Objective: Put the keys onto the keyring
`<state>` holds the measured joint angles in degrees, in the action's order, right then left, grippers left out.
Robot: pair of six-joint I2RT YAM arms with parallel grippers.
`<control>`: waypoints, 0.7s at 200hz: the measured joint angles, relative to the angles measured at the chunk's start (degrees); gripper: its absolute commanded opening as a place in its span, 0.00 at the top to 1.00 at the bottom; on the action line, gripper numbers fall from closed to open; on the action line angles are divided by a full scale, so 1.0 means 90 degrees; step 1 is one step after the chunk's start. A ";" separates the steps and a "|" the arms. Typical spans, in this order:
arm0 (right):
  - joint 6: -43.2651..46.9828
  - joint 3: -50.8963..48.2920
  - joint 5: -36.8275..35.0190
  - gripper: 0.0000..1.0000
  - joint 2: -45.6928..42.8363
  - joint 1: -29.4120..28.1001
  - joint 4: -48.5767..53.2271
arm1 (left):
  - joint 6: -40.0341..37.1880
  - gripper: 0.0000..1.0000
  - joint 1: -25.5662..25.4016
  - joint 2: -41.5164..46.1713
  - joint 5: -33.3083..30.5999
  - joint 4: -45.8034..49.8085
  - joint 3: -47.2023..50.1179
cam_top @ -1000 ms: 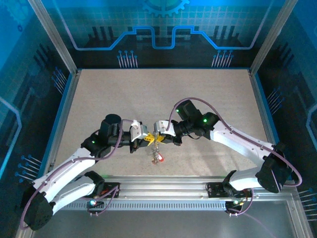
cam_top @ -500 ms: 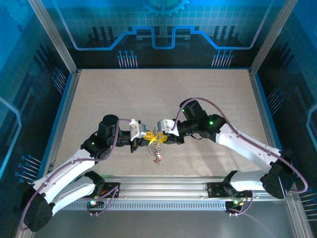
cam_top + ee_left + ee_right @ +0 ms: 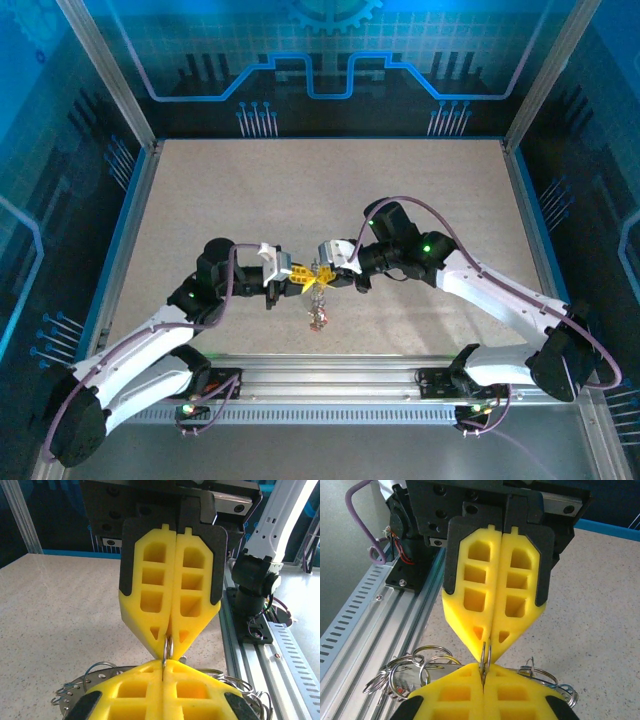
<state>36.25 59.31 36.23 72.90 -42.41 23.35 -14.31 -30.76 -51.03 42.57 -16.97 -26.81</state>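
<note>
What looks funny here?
Nothing is broken or spilled. The odd bit: the left gripper and right gripper, both shut, meet tip to tip, pinching the same thin silver ring edge-on, while a tangled bunch of small rings sticks out askew to one side.

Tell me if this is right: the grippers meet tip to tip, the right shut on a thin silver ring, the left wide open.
No: the left gripper is shut too, its yellow fingers pressed together on the thin silver ring in the left wrist view. The right gripper meets it tip to tip, shut on that ring.
</note>
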 measured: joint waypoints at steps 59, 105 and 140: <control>0.0457 0.0418 -0.1078 1.00 0.0459 -0.0452 0.0916 | -0.0471 0.73 0.0000 -0.0109 -0.0119 0.0967 -0.0391; 0.0529 0.0578 -0.1370 1.00 0.0653 -0.0561 0.1071 | -0.0933 0.72 0.0000 -0.0245 -0.0199 0.1688 -0.0792; 0.0527 0.0578 -0.1358 1.00 0.0648 -0.0537 0.1066 | -0.0911 0.69 0.0000 -0.0182 -0.0277 0.1681 -0.0646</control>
<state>40.99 64.51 24.01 78.74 -47.24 32.95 -22.50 -30.76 -52.66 40.07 -1.85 -32.62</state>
